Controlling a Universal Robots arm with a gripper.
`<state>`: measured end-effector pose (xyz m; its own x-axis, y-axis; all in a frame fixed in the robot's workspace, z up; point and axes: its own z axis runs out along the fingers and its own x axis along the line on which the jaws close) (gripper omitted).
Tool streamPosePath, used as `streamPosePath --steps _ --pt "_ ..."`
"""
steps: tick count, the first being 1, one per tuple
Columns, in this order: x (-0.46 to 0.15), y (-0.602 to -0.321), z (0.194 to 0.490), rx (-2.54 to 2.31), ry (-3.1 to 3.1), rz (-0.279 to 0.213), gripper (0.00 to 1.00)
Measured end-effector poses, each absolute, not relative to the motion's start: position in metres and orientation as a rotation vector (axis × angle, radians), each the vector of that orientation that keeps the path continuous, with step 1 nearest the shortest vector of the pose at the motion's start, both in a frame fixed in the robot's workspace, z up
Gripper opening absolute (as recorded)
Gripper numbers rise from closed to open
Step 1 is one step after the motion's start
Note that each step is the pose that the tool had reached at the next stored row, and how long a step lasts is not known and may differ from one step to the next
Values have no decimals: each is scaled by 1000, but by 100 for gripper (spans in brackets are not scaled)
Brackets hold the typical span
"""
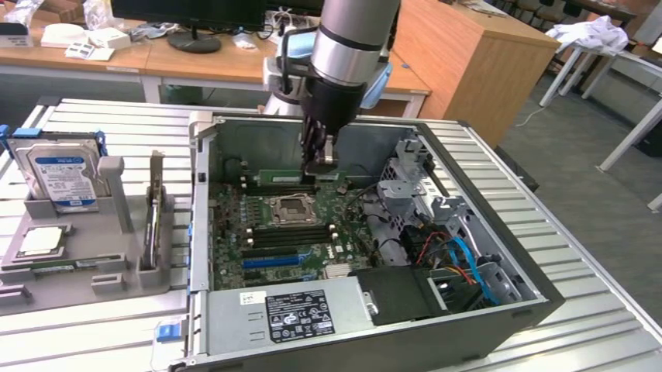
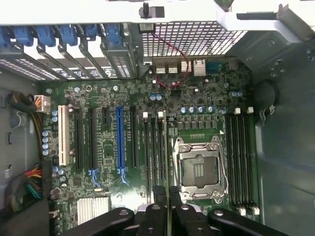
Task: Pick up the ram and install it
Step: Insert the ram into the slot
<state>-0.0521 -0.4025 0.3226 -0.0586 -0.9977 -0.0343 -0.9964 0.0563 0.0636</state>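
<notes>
My gripper (image 1: pixel 322 164) reaches down into the open computer case (image 1: pixel 201 201) and is shut on the ram (image 1: pixel 290 176), a long thin green stick held level. The ram is in the air above the board, near the line of the memory slots (image 1: pixel 271 186) on the near side of the empty processor socket (image 1: pixel 294 209). It is not seated in a slot. In the wrist view the black fingers (image 2: pixel 158 196) pinch the ram's thin edge (image 2: pixel 167 192) over the slots (image 2: pixel 154 147) beside the socket (image 2: pixel 199 169).
A grey tray (image 1: pixel 114 267) at the exterior view's left holds a hard drive (image 1: pixel 60 177), a silver processor chip (image 1: pixel 42 242) and a thin board on edge (image 1: pixel 155 205). Inside the case are the power supply (image 1: pixel 284 314), a drive cage (image 1: pixel 408 186) and coloured cables (image 1: pixel 463 260).
</notes>
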Motion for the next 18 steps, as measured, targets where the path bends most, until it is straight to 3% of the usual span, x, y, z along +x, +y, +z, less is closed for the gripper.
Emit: streamPosePath --steps 18 --pt "-52 -402 290 2142 -2270 -109 14"
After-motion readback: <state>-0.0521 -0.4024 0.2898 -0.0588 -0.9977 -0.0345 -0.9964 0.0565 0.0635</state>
